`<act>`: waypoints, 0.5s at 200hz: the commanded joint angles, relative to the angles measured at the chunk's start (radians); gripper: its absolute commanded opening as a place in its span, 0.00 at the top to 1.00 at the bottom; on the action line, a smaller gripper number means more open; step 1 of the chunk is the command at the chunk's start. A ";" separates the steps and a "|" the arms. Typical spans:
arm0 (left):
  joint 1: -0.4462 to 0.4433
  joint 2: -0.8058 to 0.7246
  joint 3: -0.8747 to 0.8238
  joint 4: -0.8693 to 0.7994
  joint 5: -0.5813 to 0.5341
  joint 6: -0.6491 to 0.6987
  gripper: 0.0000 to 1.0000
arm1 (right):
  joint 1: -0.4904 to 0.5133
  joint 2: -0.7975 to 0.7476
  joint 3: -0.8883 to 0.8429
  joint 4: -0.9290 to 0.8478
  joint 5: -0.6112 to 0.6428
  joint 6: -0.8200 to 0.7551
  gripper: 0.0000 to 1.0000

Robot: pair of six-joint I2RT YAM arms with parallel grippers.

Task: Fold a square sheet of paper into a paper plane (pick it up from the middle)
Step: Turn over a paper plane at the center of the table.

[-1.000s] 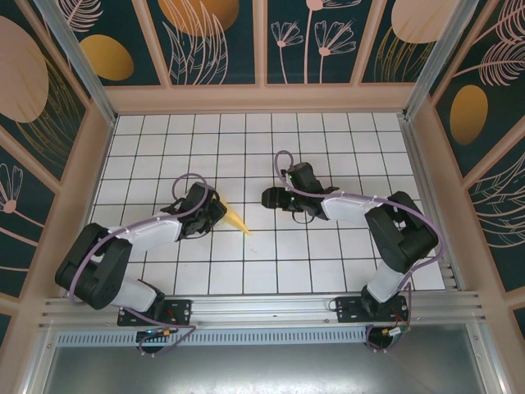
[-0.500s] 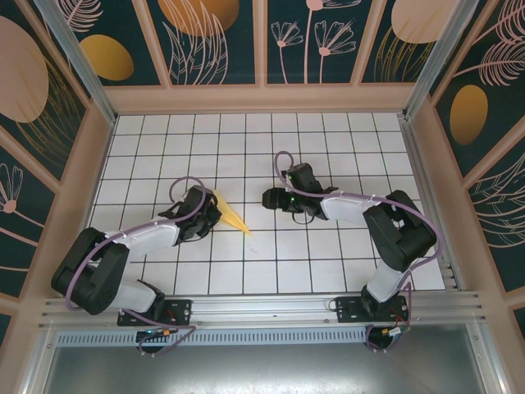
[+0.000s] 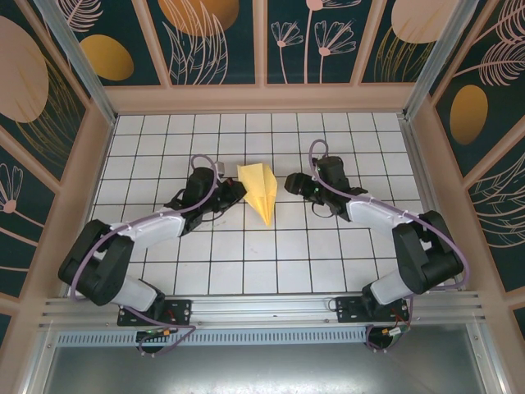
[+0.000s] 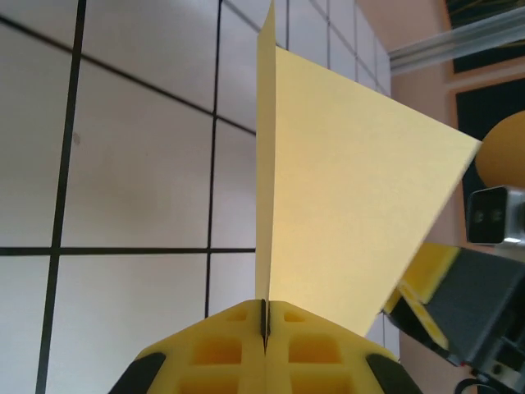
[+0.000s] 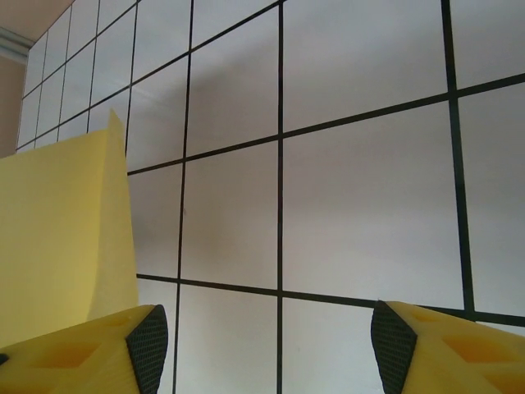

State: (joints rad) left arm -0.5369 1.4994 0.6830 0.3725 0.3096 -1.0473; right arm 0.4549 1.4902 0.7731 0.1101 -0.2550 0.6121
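The yellow sheet of paper (image 3: 259,190) is folded into a pointed paper plane shape, tip toward the near side. It is held off the tiled floor at mid-table. My left gripper (image 3: 236,192) is shut on its left edge. In the left wrist view the jaws (image 4: 264,316) pinch a thin upright fold, and one wing (image 4: 353,205) spreads to the right. My right gripper (image 3: 289,184) stands open just right of the paper. In the right wrist view the paper (image 5: 61,238) lies beside the left finger (image 5: 148,345), with nothing between the fingers (image 5: 267,332).
The white tiled floor (image 3: 246,254) with black lines stretches all round. Wooden walls (image 3: 262,98) with patterned panels close in the back and both sides. An aluminium rail (image 3: 262,308) runs along the near edge by the arm bases.
The left gripper has shut on the paper and carried it up and toward the far right, turning its flat face to the camera. The right gripper has shifted right, staying open.
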 commanded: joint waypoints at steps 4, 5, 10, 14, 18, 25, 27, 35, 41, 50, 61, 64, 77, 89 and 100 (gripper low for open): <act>-0.004 0.071 -0.006 0.050 0.053 0.028 1.00 | 0.000 0.009 -0.019 0.046 -0.068 -0.008 0.31; -0.004 0.074 -0.007 0.049 0.051 0.029 1.00 | -0.001 0.009 -0.020 0.046 -0.071 -0.008 0.31; -0.004 0.085 -0.010 0.045 0.044 0.030 1.00 | 0.001 0.017 -0.020 0.054 -0.088 -0.012 0.31; -0.004 0.093 -0.013 0.039 0.034 0.030 1.00 | 0.004 0.021 -0.021 0.059 -0.099 -0.016 0.32; -0.004 0.100 -0.015 0.034 0.027 0.032 1.00 | 0.006 0.026 -0.021 0.063 -0.105 -0.018 0.32; -0.004 0.111 -0.023 0.032 0.018 0.036 1.00 | 0.012 0.031 -0.021 0.066 -0.108 -0.024 0.33; -0.004 0.113 -0.024 0.032 0.015 0.036 1.00 | 0.013 0.031 -0.021 0.067 -0.110 -0.026 0.33; -0.004 0.119 -0.032 0.025 -0.005 0.035 1.00 | 0.023 0.036 -0.021 0.071 -0.116 -0.035 0.33; -0.004 0.119 -0.039 0.020 -0.021 0.037 1.00 | 0.030 0.040 -0.021 0.075 -0.122 -0.042 0.34; -0.004 0.117 -0.045 0.002 -0.044 0.041 1.00 | 0.045 0.047 -0.019 0.075 -0.127 -0.051 0.35; -0.005 0.112 -0.049 -0.030 -0.074 0.046 1.00 | 0.066 0.062 -0.012 0.073 -0.133 -0.063 0.36; -0.004 0.111 -0.050 -0.036 -0.082 0.047 1.00 | 0.073 0.066 -0.009 0.071 -0.134 -0.065 0.36; -0.003 0.111 -0.054 -0.070 -0.110 0.046 1.00 | 0.103 0.094 0.007 0.059 -0.142 -0.080 0.39; -0.003 0.117 -0.060 -0.082 -0.120 0.044 1.00 | 0.141 0.126 0.029 0.044 -0.148 -0.096 0.41; -0.004 0.122 -0.067 -0.083 -0.122 0.035 1.00 | 0.173 0.153 0.048 0.029 -0.157 -0.113 0.42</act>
State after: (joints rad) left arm -0.5369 1.6131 0.6392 0.3302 0.2367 -1.0241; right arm 0.5663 1.5856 0.7761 0.1528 -0.3695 0.5526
